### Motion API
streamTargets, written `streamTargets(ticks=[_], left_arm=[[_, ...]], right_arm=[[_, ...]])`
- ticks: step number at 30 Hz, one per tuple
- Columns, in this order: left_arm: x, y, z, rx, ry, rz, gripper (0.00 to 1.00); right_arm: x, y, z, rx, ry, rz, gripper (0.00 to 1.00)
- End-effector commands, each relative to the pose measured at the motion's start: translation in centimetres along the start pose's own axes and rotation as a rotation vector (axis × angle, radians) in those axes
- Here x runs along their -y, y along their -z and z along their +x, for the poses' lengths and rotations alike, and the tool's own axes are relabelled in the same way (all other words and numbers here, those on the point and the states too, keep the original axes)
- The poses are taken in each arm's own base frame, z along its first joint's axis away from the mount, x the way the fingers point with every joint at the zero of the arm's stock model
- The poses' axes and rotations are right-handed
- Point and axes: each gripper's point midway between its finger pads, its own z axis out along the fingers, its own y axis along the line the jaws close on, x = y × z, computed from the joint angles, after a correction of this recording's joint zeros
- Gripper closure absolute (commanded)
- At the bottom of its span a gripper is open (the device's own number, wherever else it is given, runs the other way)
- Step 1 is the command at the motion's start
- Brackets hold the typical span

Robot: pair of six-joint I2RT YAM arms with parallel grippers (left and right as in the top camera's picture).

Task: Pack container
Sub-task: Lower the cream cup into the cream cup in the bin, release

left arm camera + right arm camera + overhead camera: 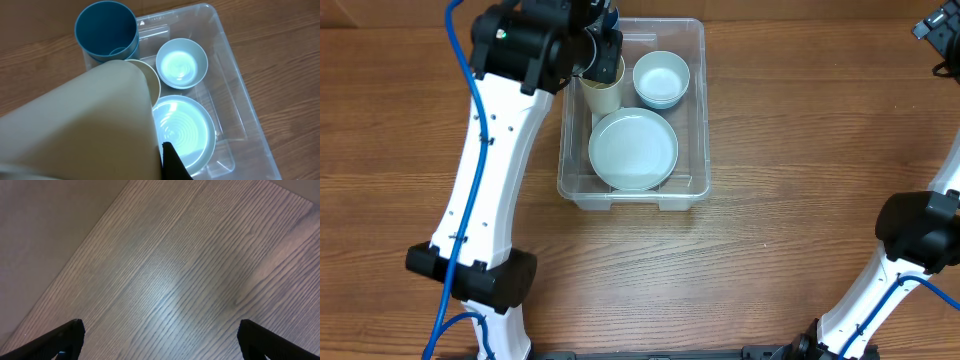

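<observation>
The clear container [697, 120] stands at the middle back of the table. It holds a pale plate [633, 148], a pale bowl [661, 78] and a blue cup [106, 30] in its far left corner. My left gripper [595, 55] is shut on a cream cup [603, 90], held above the container's left side, over another cream cup between the blue cup and the plate. In the left wrist view the cream cup [85, 125] fills the foreground, above the plate [185, 130], the bowl [181, 62] and the container wall [240, 75]. My right gripper [160, 340] is open and empty over bare wood.
The right gripper [940, 25] sits at the far right back corner of the wooden table [800, 200]. The left arm [490, 170] reaches over the table's left side.
</observation>
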Motion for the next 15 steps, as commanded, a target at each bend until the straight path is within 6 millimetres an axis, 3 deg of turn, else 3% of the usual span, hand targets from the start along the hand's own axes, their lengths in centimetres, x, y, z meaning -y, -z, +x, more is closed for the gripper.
streamTargets(ticks=[1, 9, 10, 11, 12, 15], left_arm=[[0.0, -2.5, 0.1, -0.029, -0.008, -0.013, 0.96], [0.1, -7.0, 0.4, -0.072, -0.009, -0.013, 0.96], [0.1, -7.1, 0.3, -0.069, -0.009, -0.013, 0.85], [0.0, -7.2, 0.1, -0.059, -0.009, -0.016, 0.57], [0.0, -7.2, -0.3, -0.044, -0.012, -0.019, 0.37], [0.0, -7.2, -1.3, -0.003, -0.013, -0.019, 0.31]], right_arm=[[-0.2, 1.5, -0.9, 0.040, -0.009, -0.019, 0.00], [-0.2, 1.5, -0.9, 0.040, -0.009, -0.019, 0.00], [-0.2, 1.5, -0.9, 0.040, -0.009, -0.019, 0.00], [-0.2, 1.5, -0.9, 0.040, -0.009, -0.019, 0.00], [-0.2, 1.5, -0.9, 0.040, -0.009, -0.019, 0.00], [-0.2, 1.5, -0.9, 0.040, -0.009, -0.019, 0.00]])
